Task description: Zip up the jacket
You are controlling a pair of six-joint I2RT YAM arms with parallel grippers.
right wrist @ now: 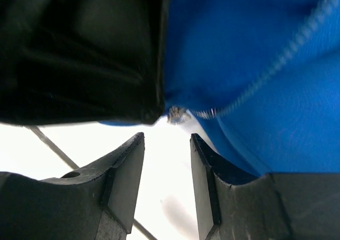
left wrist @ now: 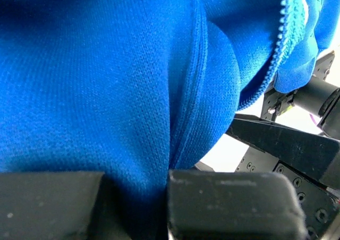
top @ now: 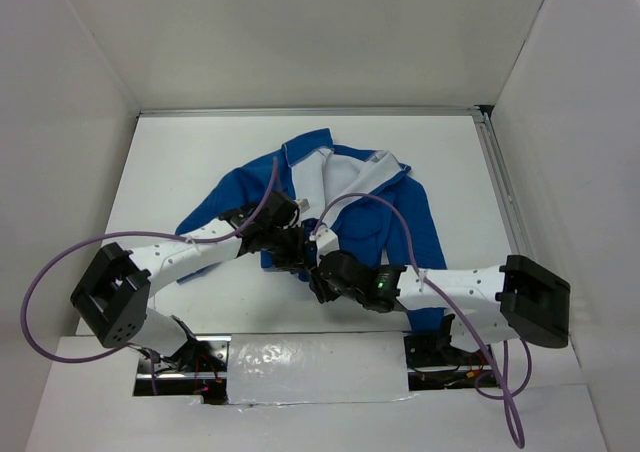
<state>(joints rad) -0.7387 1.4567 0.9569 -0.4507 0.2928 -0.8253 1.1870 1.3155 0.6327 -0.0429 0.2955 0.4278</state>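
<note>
The bright blue jacket (top: 360, 212) lies on the white table, its collar spread to show white lining (top: 345, 177). My left gripper (top: 288, 244) sits at the jacket's bottom hem; in the left wrist view it (left wrist: 136, 181) is shut on a fold of blue fabric (left wrist: 106, 91), with pale zipper teeth (left wrist: 281, 33) at the upper right. My right gripper (top: 312, 272) is just below it; in the right wrist view it (right wrist: 167, 144) is open and empty, right under a small metal zipper end (right wrist: 178, 114) from which the teeth (right wrist: 276, 59) run up and right.
White walls box in the table on three sides. A metal rail (top: 505, 192) runs along the right edge. Purple cables (top: 60, 262) loop off both arms. The left gripper's black body (right wrist: 79, 49) fills the upper left of the right wrist view, close to my right fingers.
</note>
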